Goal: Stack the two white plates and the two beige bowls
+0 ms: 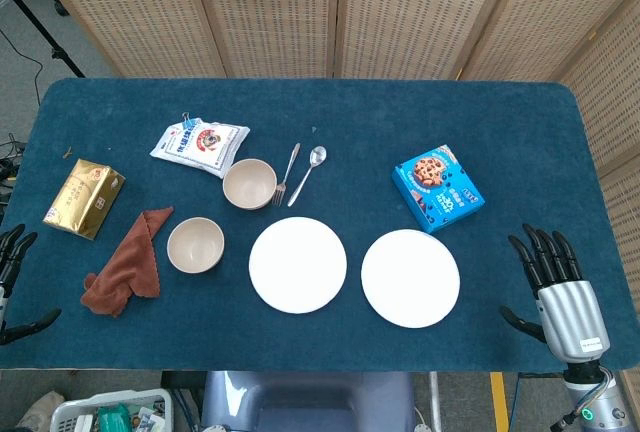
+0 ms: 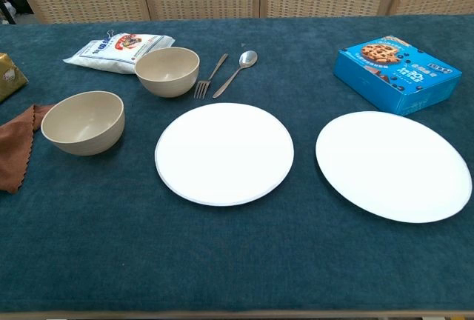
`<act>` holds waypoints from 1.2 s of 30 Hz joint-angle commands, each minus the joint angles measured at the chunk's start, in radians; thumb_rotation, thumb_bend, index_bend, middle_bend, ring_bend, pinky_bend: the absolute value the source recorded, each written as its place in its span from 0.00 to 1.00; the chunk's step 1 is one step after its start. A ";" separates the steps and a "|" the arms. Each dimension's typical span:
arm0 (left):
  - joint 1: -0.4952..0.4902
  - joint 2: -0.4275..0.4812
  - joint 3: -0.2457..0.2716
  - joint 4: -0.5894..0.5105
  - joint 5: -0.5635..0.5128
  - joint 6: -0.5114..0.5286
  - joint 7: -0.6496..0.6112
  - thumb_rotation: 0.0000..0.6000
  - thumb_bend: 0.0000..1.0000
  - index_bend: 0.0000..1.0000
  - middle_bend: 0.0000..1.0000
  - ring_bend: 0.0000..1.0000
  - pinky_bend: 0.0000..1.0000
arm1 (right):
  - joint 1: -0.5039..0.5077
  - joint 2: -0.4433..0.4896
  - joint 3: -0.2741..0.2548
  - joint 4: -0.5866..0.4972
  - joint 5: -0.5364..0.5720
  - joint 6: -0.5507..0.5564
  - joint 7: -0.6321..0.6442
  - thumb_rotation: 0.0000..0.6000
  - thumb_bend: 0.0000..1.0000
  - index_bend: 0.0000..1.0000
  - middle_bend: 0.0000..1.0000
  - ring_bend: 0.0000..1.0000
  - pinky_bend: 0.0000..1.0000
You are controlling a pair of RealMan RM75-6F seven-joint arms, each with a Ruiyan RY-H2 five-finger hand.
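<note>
Two white plates lie side by side near the table's front: the left plate and the right plate. Two beige bowls stand upright and apart: one left of the plates, the other further back. My right hand hovers over the table's front right edge, fingers spread, holding nothing. At the front left edge my left hand shows only in part, fingers apart and empty. Neither hand appears in the chest view.
A brown cloth lies left of the near bowl. A gold packet, a white snack bag, a fork, a spoon and a blue cookie box lie further back.
</note>
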 commanded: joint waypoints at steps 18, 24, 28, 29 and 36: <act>-0.015 0.028 -0.015 -0.039 -0.011 -0.018 -0.028 1.00 0.06 0.00 0.00 0.00 0.00 | 0.257 -0.090 -0.038 -0.020 -0.104 -0.411 -0.037 1.00 0.00 0.00 0.00 0.00 0.00; -0.016 0.032 -0.024 -0.034 -0.035 -0.028 -0.044 1.00 0.06 0.00 0.00 0.00 0.00 | 0.380 -0.207 -0.002 0.005 -0.114 -0.541 -0.076 1.00 0.00 0.03 0.00 0.00 0.00; -0.018 0.036 -0.028 -0.026 -0.047 -0.034 -0.061 1.00 0.06 0.00 0.00 0.00 0.00 | 0.434 -0.279 0.002 0.065 -0.109 -0.596 -0.088 1.00 0.00 0.07 0.00 0.00 0.00; -0.018 0.037 -0.029 -0.025 -0.049 -0.035 -0.066 1.00 0.06 0.00 0.00 0.00 0.00 | 0.443 -0.302 0.003 0.088 -0.106 -0.598 -0.081 1.00 0.00 0.09 0.00 0.00 0.00; -0.015 0.042 -0.029 -0.021 -0.051 -0.034 -0.084 1.00 0.06 0.00 0.00 0.00 0.00 | 0.484 -0.398 0.007 0.224 -0.131 -0.568 -0.094 1.00 0.00 0.16 0.00 0.00 0.00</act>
